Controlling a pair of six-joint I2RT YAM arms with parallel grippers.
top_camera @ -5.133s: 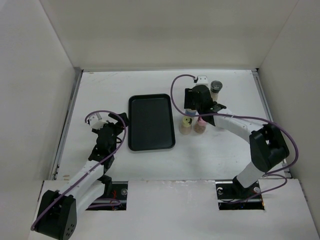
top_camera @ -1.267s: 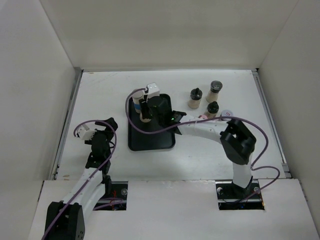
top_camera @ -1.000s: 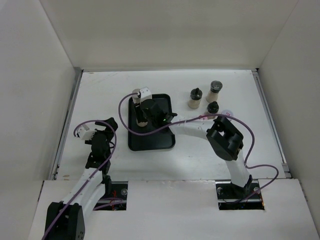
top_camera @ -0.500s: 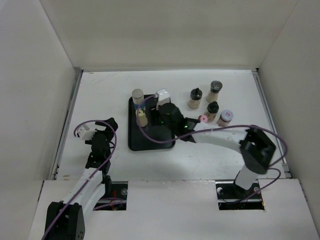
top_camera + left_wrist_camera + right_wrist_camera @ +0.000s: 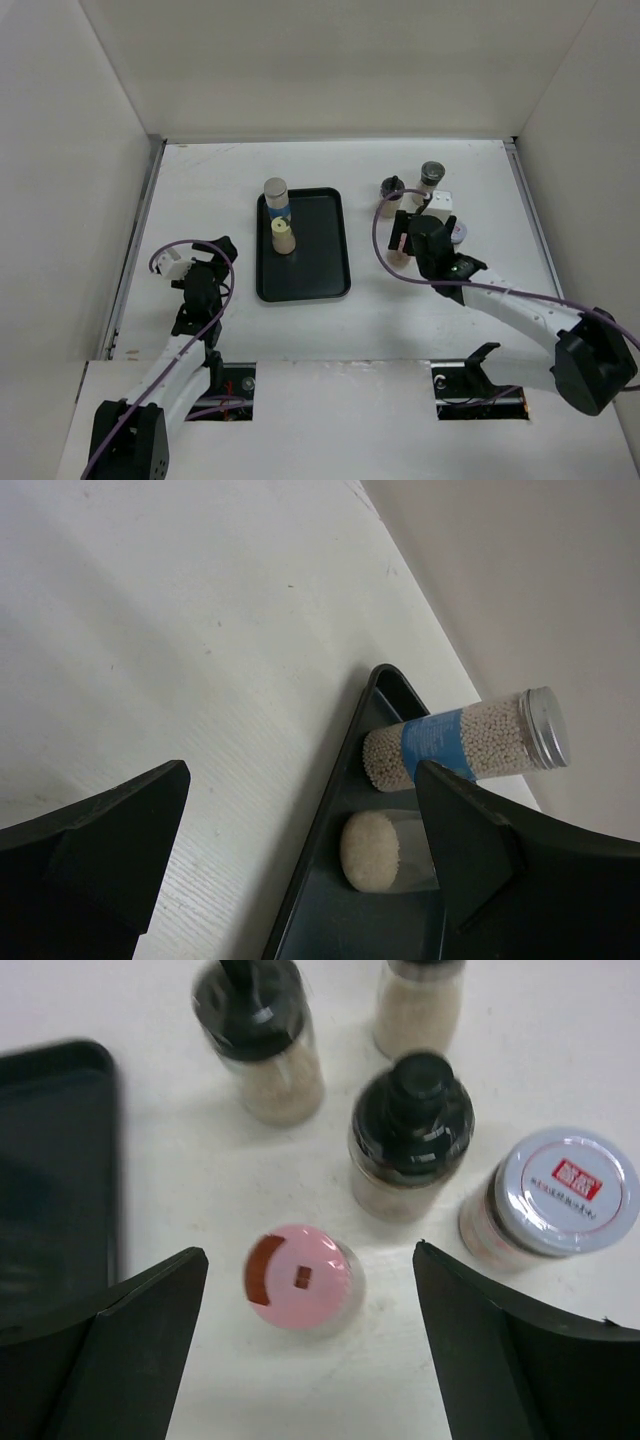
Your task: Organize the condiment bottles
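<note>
Left gripper (image 5: 300,768) hovers over the table (image 5: 200,190) at near left, jaws wide apart and empty, facing the tray's left edge. The black tray (image 5: 300,285) sits centre-left and holds two bottles in its far-left corner: the blue-labelled bottle (image 5: 276,198) with a silver cap, and the cream-capped bottle (image 5: 283,238) just near of it, both standing. The other five are on bare table to the right of the tray. Right gripper (image 5: 310,1255) is above that cluster with its jaws spread, one either side of the pink-capped bottle (image 5: 300,1278) and not touching it, so nothing is gripped. Behind the pink one are two black-capped bottles (image 5: 412,1130) (image 5: 258,1020), with the dark-capped bottle (image 5: 431,174) at the far end. The silver-capped red-labelled jar (image 5: 565,1192) is furthest right. Step looks like: two placed, lining up pick three. Next move calls for dropping straight down around the pink bottle's body and closing, keeping clear of the nearer black-capped bottle, then carrying it left to the tray beside the cream one.
</note>
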